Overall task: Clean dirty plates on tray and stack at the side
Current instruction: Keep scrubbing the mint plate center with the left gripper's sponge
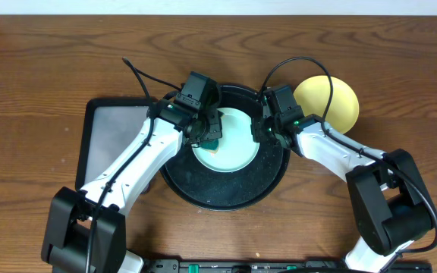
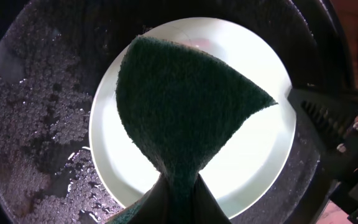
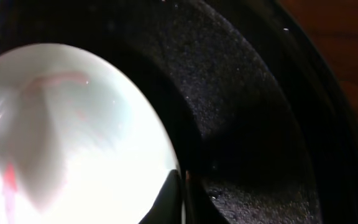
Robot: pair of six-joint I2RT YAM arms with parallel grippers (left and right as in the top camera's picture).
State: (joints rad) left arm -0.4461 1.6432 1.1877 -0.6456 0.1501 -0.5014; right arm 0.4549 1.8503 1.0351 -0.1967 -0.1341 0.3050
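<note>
Left pincer (image 2: pixel 178 208): clamped on the narrow end of a green scouring pad (image 2: pixel 185 106). In the left wrist view the pad fans out upward from the fingers and lies across the middle of the mint plate (image 2: pixel 260 155). Whether the pad presses on the plate surface cannot be told.

Right pincer (image 1: pixel 266 127): positioned at the right edge of the same plate. In the right wrist view its dark fingertips (image 3: pixel 166 202) show at the bottom centre, against the plate rim. They are closed; whether they are gripping the rim cannot be told.

Mint plate: lies flat in the upper half of the round tray (image 1: pixel 226 193), at centre frame overhead. A reddish smear (image 3: pixel 58 78) runs across its upper left in the right wrist view, with a smaller red mark at the lower left.

Round tray: glossy black with a raised rim. Its floor is covered with water droplets (image 2: pixel 36 106).

Yellow plate (image 1: pixel 328 102): rests on the worktop (image 1: pixel 36 61) just beside the round tray's upper right, outside its rim.

Rectangular tray (image 1: pixel 116 129): black-edged with a grey interior, left of the round tray and partly under the left arm.
</note>
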